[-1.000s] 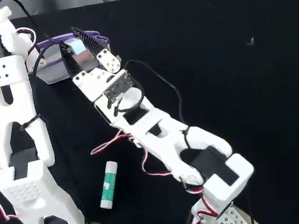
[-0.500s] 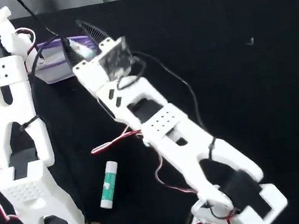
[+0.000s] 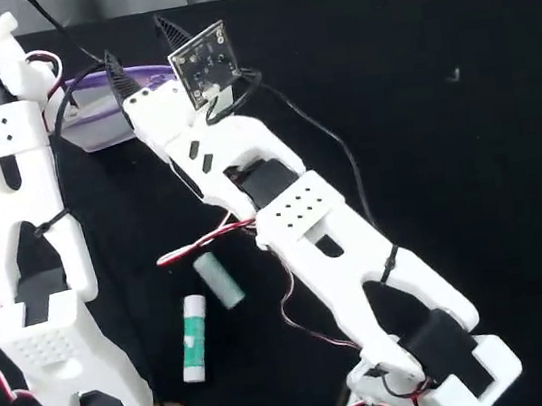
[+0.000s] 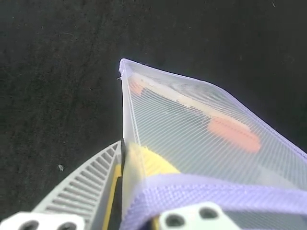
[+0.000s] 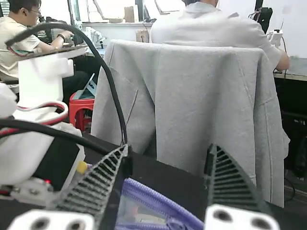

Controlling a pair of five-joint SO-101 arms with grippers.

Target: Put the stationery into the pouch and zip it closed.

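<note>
The left claw (image 4: 127, 191) pinched the pouch (image 3: 99, 126) at the table's (image 3: 437, 89) far side, the right claw (image 5: 168, 153) hung spread over it, and the glue stick (image 3: 195, 337) and cylinder (image 3: 219, 279) near the arms' bases could roll if clumsily nudged.

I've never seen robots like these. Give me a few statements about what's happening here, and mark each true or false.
1. The left fingers clamp the mesh pouch. True.
2. The glue stick is inside the pouch. False: it lies on the table, between the two arms.
3. The right fingers are open. True.
4. The pouch is empty. False: orange items show through its mesh.
</note>
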